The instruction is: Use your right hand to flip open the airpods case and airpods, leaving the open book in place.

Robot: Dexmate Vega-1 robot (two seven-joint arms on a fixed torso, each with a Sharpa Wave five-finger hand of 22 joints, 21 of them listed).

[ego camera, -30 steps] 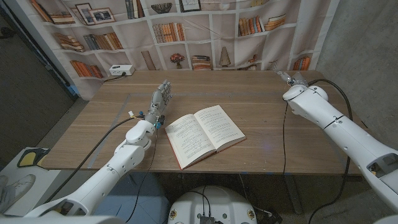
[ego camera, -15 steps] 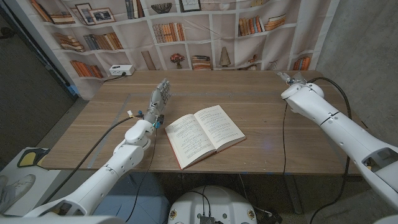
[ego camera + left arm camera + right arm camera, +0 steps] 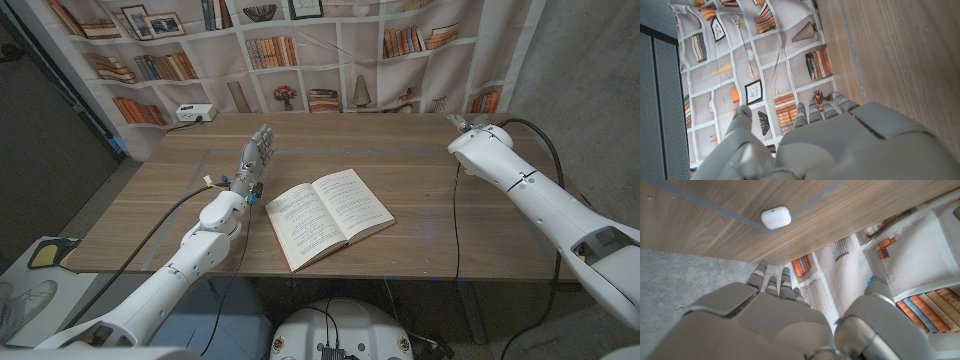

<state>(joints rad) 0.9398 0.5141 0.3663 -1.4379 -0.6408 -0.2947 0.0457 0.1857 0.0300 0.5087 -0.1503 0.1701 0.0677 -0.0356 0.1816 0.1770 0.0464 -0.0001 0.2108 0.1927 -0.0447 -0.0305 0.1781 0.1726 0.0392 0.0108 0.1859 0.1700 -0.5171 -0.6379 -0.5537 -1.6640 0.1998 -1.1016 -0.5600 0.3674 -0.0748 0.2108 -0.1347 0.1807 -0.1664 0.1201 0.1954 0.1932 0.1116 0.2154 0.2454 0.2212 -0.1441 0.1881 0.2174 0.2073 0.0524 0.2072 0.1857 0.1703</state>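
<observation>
An open book point(image 3: 330, 216) lies face-up at the centre of the wooden table point(image 3: 420, 165) in the head view. The left hand point(image 3: 255, 160) stands just left of it, fingers extended and holding nothing. The right hand point(image 3: 466, 124) sits at the table's upper right corner; seen from its wrist, its fingers point(image 3: 774, 285) are spread and empty, apart from the closed white AirPods case point(image 3: 776, 217) near the table's edge.
</observation>
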